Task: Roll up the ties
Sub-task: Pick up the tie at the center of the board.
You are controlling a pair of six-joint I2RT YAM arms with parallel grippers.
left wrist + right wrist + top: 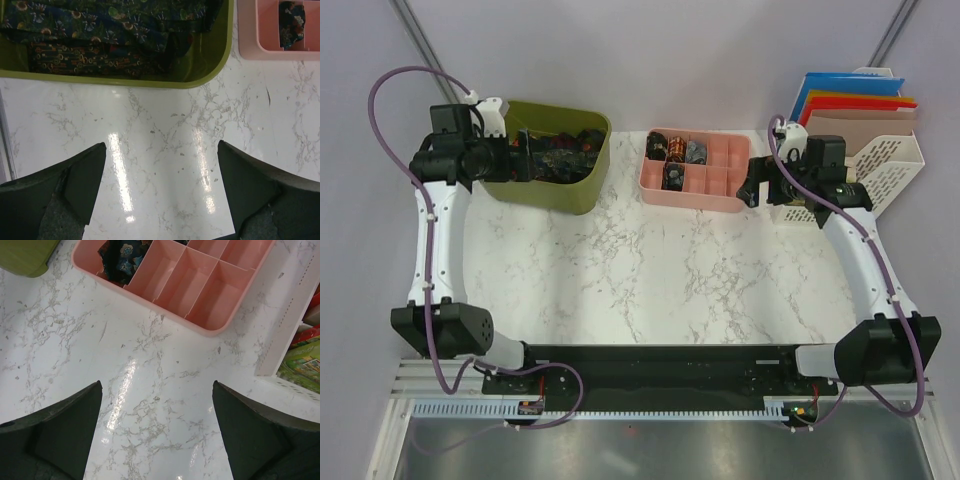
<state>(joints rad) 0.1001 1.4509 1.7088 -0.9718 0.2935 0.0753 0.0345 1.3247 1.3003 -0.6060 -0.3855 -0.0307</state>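
Where the ties (552,152) lie: heaped loose in the green bin (570,190), some rolled in the pink tray (720,203).
Left jaws: spread wide, empty, above the worktop (650,270) beside the bin.
Right jaws: spread wide, empty, near the tray.
Risk: we may snag several tangled ties at once.

Bright, even overhead light leaves glare streaks on the glossy table (150,150); wrist views slightly soft.
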